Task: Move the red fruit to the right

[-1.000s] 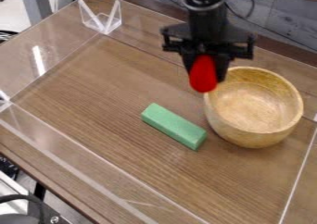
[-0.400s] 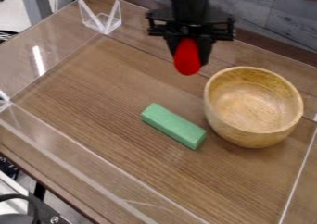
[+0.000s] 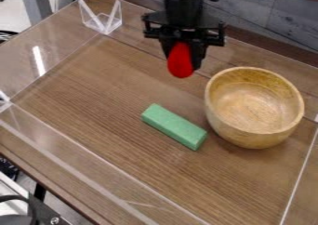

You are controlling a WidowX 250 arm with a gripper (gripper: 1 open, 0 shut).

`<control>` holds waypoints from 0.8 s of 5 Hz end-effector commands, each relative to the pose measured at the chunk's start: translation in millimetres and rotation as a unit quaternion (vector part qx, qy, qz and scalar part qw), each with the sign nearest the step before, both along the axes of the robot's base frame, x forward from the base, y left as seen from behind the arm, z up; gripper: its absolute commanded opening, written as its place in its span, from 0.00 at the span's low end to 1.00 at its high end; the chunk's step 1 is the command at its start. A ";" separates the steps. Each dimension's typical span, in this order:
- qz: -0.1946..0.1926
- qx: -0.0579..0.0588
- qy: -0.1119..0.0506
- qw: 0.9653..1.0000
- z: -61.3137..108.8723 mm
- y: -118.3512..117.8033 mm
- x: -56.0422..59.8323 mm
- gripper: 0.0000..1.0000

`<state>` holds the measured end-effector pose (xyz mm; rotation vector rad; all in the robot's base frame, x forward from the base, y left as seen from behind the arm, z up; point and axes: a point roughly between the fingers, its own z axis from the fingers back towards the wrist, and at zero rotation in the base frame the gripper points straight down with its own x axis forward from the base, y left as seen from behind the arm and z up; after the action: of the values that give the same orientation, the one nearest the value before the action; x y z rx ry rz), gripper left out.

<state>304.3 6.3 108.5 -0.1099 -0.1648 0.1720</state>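
- Red fruit (image 3: 181, 59) hangs in the air above the wooden table (image 3: 99, 99), near the far edge of it, and it does not touch the surface.
- Its shape is long and rounded, bright red, and the upper end is hidden between the black fingers, so a green top cannot be seen.
- Gripper (image 3: 183, 45) points almost straight down and its two fingers are clenched on the upper part of the red fruit, one finger on each side.
- Black arm (image 3: 181, 6) goes up from the gripper and leaves the picture at the top edge.
- Wooden bowl (image 3: 255, 106) stands on the table to the right of the fruit and a little nearer to the camera; it is upright, its inside shows nothing in it, and it is apart from the fruit.
- Green block (image 3: 173, 125) lies flat on the table below the fruit in the picture, nearer to the camera, just beside the left rim of the bowl; I cannot tell if the two are touching.
- Clear plastic walls (image 3: 44, 47) stand around the table on the left, the front and the right side, with bright reflections on the edges.
- Small clear plastic piece (image 3: 99, 18) stands at the far left corner, well apart from the gripper.
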 end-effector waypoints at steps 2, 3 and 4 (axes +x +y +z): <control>-0.037 0.004 -0.016 0.999 5.4 6.0 22.4 0.00; -0.039 0.006 -0.011 0.999 -5.7 7.4 29.8 0.00; -0.027 0.007 -0.006 1.000 -6.9 7.2 39.0 0.00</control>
<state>334.5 13.2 85.2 -0.1046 -0.1187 0.1161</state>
